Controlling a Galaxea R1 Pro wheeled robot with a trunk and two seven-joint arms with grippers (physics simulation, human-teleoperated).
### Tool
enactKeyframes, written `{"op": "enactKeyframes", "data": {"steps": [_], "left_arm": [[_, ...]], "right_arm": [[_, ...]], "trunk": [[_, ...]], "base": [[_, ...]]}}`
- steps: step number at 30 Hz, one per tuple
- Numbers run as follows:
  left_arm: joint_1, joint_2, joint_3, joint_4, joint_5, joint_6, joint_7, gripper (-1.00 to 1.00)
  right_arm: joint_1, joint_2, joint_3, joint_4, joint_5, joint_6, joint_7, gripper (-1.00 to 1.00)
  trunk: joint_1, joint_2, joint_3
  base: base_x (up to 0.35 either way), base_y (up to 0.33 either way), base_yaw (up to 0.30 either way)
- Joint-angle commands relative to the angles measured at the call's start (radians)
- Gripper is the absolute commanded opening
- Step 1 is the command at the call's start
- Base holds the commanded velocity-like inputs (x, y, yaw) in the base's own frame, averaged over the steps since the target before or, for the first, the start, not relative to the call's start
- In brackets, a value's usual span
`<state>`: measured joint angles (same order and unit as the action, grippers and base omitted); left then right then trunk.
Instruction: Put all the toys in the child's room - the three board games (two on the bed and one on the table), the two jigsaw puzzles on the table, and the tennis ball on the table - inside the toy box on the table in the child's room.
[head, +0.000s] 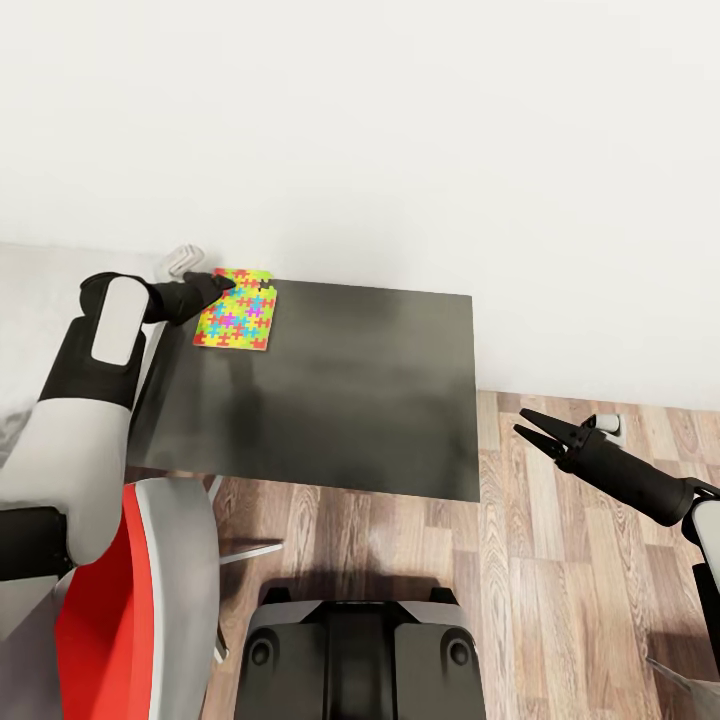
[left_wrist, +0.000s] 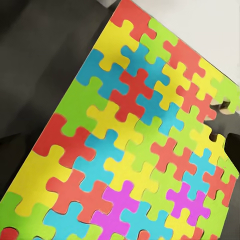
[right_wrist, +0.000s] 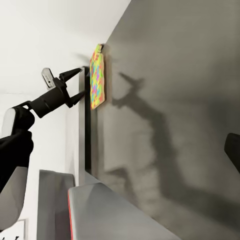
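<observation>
One jigsaw puzzle (head: 238, 309) lies flat at the far left corner of a dark grey top (head: 350, 390), close to the white wall. It is a thin square of red, yellow, green, blue and purple pieces, with a small gap in its right edge, near the far right corner. My left gripper (head: 224, 283) hovers open over the puzzle's far left corner, nothing between its fingers. The left wrist view looks straight down on the puzzle (left_wrist: 135, 145). In the right wrist view the left gripper (right_wrist: 80, 83) stands spread beside the puzzle (right_wrist: 97, 77). My right gripper (head: 521, 422) is open and empty over the floor, right of the dark top.
A red chair with a grey shell (head: 130, 600) stands at the front left, against the dark top's near edge. My base (head: 360, 650) is just in front. Wood-plank floor (head: 570, 560) runs to the right. A pale surface (head: 35, 290) adjoins on the left.
</observation>
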<state>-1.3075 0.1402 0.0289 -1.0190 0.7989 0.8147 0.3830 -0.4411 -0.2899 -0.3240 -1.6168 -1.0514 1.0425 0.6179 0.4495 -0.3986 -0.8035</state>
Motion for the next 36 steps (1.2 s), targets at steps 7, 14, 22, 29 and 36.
{"op": "enactKeyframes", "data": {"steps": [7, 14, 22, 29, 36], "left_arm": [[0.015, 0.0, 0.001, 0.002, 0.01, -0.001, 0.006, 1.0], [0.025, 0.0, 0.002, 0.004, 0.009, -0.004, 0.004, 1.0], [0.035, 0.002, 0.002, 0.005, 0.009, -0.004, 0.002, 1.0], [0.038, 0.003, 0.002, 0.004, 0.01, -0.004, 0.005, 1.0], [0.039, 0.007, 0.004, -0.003, 0.011, -0.003, 0.006, 1.0]], "right_arm": [[-0.001, 0.0, -0.001, 0.0, 0.005, 0.005, 0.006, 1.0], [-0.001, 0.0, -0.001, 0.0, 0.005, 0.005, 0.006, 1.0], [-0.001, 0.0, -0.001, 0.0, 0.005, 0.005, 0.006, 1.0], [-0.001, 0.0, -0.001, 0.0, 0.005, 0.005, 0.006, 1.0], [-0.001, 0.0, -0.001, 0.0, 0.005, 0.005, 0.006, 1.0]], "trunk": [[0.001, -0.002, -0.001], [0.001, -0.002, -0.001], [0.001, -0.002, -0.001], [0.001, -0.002, -0.001], [0.001, -0.002, -0.001]], "base": [[0.0, 0.0, 0.0], [0.0, 0.0, 0.0], [0.0, 0.0, 0.0], [0.0, 0.0, 0.0], [0.0, 0.0, 0.0]]}}
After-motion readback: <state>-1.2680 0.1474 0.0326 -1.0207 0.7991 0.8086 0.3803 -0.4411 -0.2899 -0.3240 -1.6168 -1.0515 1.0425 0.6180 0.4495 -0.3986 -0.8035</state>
